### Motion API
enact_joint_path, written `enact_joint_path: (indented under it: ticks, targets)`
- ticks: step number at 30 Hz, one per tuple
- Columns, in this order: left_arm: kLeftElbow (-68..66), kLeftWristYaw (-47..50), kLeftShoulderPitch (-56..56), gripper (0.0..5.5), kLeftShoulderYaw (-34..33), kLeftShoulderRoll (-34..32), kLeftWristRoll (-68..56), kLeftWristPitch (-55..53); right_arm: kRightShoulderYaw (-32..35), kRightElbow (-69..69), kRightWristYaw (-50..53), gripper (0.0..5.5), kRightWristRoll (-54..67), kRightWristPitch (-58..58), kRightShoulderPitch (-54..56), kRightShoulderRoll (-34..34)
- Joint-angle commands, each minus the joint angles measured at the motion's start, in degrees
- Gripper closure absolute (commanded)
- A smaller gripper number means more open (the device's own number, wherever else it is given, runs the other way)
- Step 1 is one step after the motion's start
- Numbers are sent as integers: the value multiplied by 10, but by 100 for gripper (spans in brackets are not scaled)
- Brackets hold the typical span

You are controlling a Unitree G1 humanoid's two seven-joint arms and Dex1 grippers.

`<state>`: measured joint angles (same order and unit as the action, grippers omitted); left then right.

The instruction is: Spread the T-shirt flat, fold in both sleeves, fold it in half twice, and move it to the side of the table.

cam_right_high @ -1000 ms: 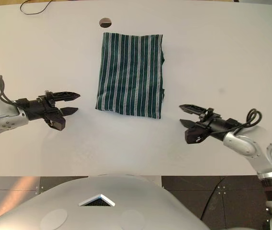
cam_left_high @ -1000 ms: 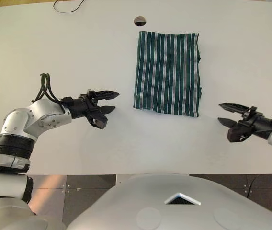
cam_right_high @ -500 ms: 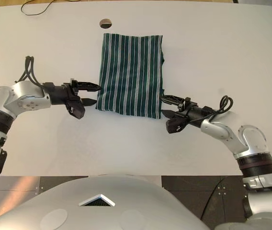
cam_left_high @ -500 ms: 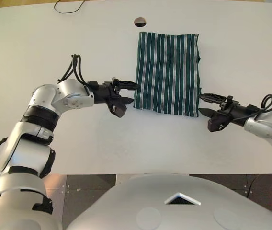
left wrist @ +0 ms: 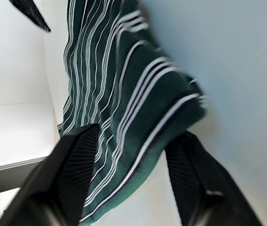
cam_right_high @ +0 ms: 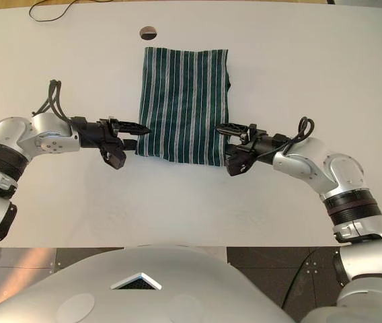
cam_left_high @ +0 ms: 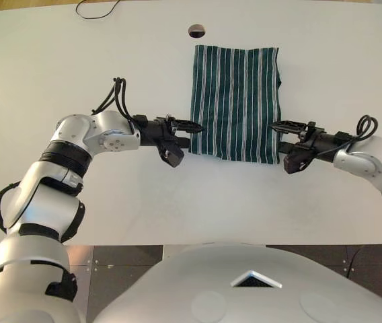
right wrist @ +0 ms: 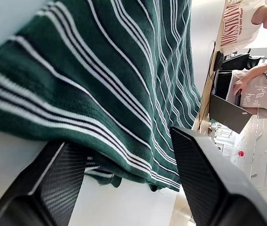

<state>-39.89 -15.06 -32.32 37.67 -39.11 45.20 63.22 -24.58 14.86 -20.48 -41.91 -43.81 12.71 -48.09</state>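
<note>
The T-shirt (cam_left_high: 235, 101) lies as a folded striped rectangle on the far middle of the table (cam_left_high: 77, 67); the sleeves appear already folded in. The left gripper (cam_left_high: 192, 133) sits at its near-left corner, the right gripper (cam_left_high: 278, 134) at its near-right corner. On both, the fingers are spread, with the shirt's edge between them but not pinched. Treat the fabric as light, soft and limp: it will sag, and its layers may slide apart. Take hold at both near corners, catch all layers, and lift both sides together so the next fold lands square
</note>
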Motion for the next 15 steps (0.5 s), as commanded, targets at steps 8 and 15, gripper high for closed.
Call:
enact_joint_path:
  ticks: [8, 15]
  targets:
    - [-64, -12, 5, 520, 44, 12, 37, -5, -41, 0, -66, 370, 17, -32, -29, -31]
    - [-65, -9, 11, 533, 44, 10, 29, 0, -42, 5, -77, 507, 22, -39, -26, -33]
